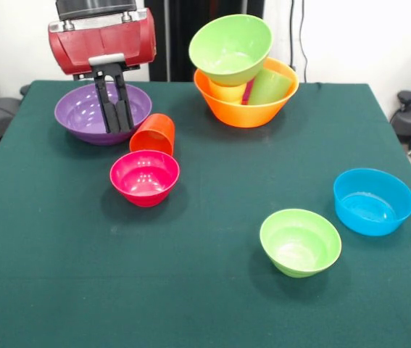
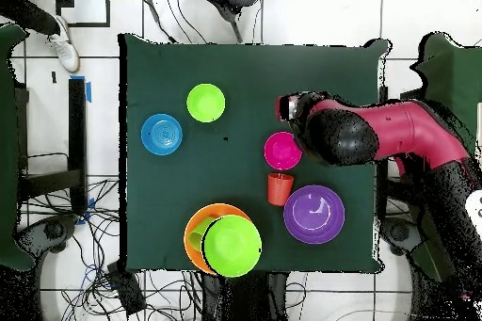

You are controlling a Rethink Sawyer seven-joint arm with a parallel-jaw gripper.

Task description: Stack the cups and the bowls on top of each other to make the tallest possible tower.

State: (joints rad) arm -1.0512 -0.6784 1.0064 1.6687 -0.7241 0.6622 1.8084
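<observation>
The tower (image 1: 243, 69) stood at the upper middle of the front view: the large orange bowl (image 1: 245, 112) held a yellow cup (image 1: 227, 92) and a light green cup (image 1: 270, 87) inside it, a sliver of magenta showing between them, and the large light-green bowl (image 1: 230, 47) sat tilted on top, resting on the cups rather than nested flat. Left of it, the orange-red cup (image 1: 153, 134) lay on its side between the wide purple bowl (image 1: 82, 112) and the small pink-red bowl (image 1: 145, 176), apparently just touching the pink-red bowl's rim. The gripper (image 1: 115, 123) hung in the upper left of the frame, high above the table and nearer the front camera than the pink-red bowl, its two black fingers (image 1: 105, 109) drawn close together with nothing between them. The likely step in hand was fetching that tipped cup; doing it well would call for opening the fingers, coming down across the cup's round wall rather than its mouth, and squeezing gently, since smooth plastic on its side could roll or squirt out against either bowl. The small light green bowl (image 1: 300, 241) and medium blue bowl (image 1: 373, 201) sat well apart at the lower right, on the green tablecloth (image 1: 205, 304).
</observation>
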